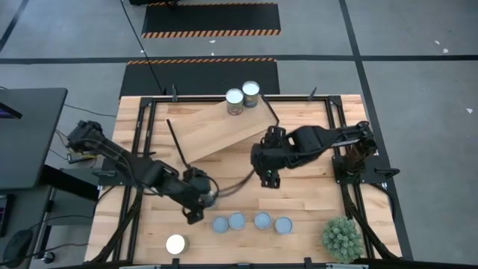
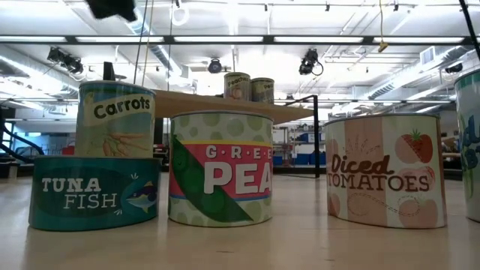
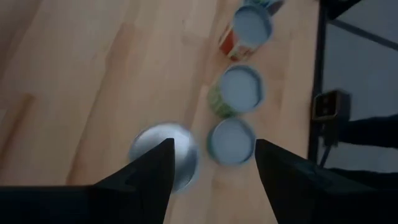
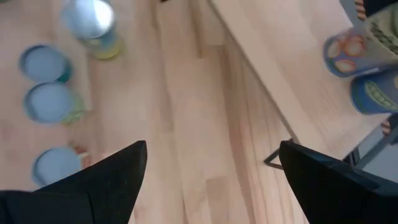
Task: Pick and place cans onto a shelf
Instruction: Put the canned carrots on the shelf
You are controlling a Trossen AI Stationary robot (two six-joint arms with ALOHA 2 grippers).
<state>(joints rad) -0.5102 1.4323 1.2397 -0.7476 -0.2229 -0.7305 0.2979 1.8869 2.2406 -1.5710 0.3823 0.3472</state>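
Observation:
Two cans (image 1: 234, 101) (image 1: 251, 93) stand on the far end of the tilted wooden shelf (image 1: 213, 131). Several blue-grey-topped cans (image 1: 237, 221) stand in a row near the table's front edge. They also show in the left wrist view (image 3: 231, 140). One silver-topped can (image 1: 175, 243) stands at the front left, and another (image 3: 163, 152) stands by my left gripper. My left gripper (image 1: 203, 203) (image 3: 211, 180) is open above the row's left end. The silver top is partly hidden behind one finger. My right gripper (image 1: 267, 179) (image 4: 211, 180) is open and empty over the table, in front of the shelf's right end.
A green spiky plant (image 1: 343, 237) stands at the front right corner. The shelf's thin black legs (image 1: 176, 143) rise from the table. In the low view the labelled cans, tuna (image 2: 94, 191), peas (image 2: 221, 169) and tomatoes (image 2: 386, 180), stand close in front.

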